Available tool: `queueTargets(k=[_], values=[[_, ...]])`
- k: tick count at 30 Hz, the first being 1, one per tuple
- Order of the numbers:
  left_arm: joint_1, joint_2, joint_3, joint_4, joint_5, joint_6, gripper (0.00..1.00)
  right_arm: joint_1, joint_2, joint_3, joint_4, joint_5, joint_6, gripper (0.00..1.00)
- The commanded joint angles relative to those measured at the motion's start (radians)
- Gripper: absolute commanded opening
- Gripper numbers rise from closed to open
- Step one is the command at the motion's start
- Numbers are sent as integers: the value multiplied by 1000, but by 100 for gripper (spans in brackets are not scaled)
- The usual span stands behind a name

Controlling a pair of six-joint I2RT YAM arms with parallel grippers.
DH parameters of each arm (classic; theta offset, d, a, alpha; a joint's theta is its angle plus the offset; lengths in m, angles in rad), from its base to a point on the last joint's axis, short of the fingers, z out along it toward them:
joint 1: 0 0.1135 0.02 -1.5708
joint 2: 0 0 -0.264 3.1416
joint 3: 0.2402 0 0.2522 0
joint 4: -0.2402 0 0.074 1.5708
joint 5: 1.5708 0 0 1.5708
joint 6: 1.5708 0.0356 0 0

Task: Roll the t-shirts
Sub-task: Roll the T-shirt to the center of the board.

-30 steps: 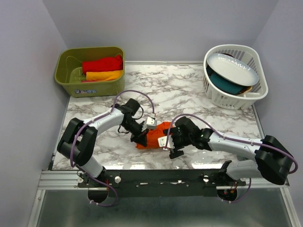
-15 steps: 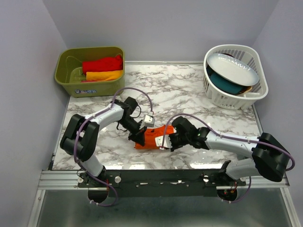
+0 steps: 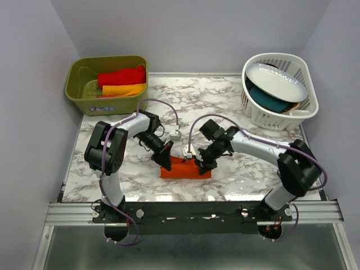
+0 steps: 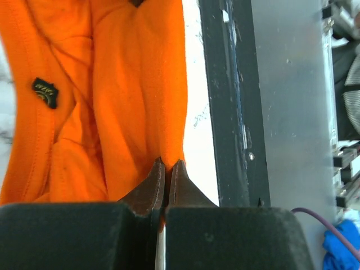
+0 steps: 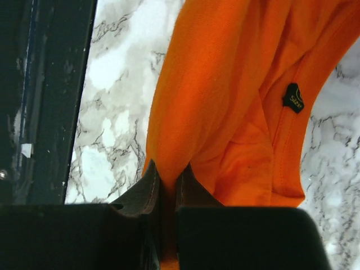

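Both arms have swung inward since half a second ago. The left arm [image 3: 130, 125] and right arm [image 3: 256, 143] now have their elbows drawn in toward the middle, and both wrists tilt well away from straight down. The orange t-shirt [image 3: 185, 170], then a lumpy bundle, is now pulled into a flat, straight strip a little nearer the front edge, at 6 o'clock on the marble counter [image 3: 242, 107].

The left jaws stand at the strip's 9 o'clock end and the right jaws at its 3 o'clock end. In each wrist view the jaws are pinched narrowly on a fold of orange cloth [image 4: 140, 84] [image 5: 225, 101], which runs away from the tips toward 12 o'clock. A small black label [image 4: 45, 93] [image 5: 292, 98] shows on the fabric.

At 10 o'clock, a green bin [image 3: 84, 101] holds a red t-shirt [image 3: 121, 76] and a yellow-orange t-shirt [image 3: 124, 89].
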Motion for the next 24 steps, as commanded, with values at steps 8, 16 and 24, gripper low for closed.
queueTargets(k=[8,16,24], values=[[75,91,133,47,-108,-186,12,-159,456,322,-546,-116,-145,12],[81,-68,130,237,-256,-220,31,-216,737,607,-772,-143,-127,14],[34,-361,-33,451,-305,-159,43,-242,809,661,-772,-146,-21,19]])
